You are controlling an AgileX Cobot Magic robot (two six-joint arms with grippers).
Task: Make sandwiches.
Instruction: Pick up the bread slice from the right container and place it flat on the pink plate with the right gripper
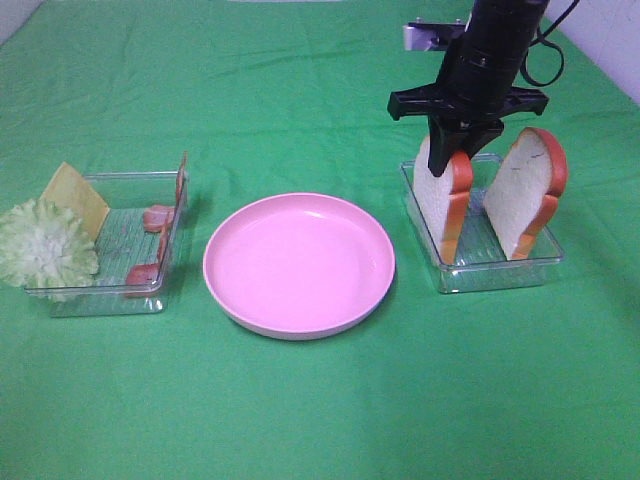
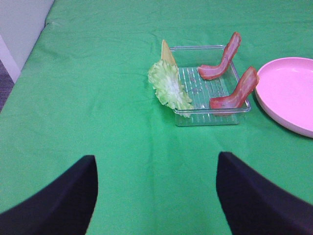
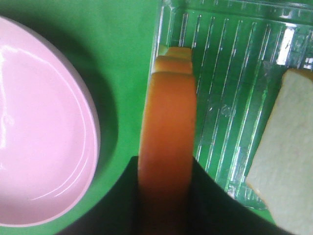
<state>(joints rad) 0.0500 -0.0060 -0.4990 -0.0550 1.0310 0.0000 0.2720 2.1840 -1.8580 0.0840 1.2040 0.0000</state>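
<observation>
Right gripper (image 3: 166, 196): we find it clamped on the upright bread slice (image 3: 167, 112), in the tray (image 1: 500, 278) at the table's (image 1: 300, 420) right edge; pink plate (image 1: 300, 265) lies centreward. Left gripper (image 2: 156, 196): wide, empty.

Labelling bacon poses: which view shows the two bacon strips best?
Left wrist: both bacon strips show whole and side-on, leaning on the wall of the clear tray nearest the pink plate. Exterior high sees them nearly edge-on, their lower ends through the tray wall. Right wrist shows none of them.
</observation>
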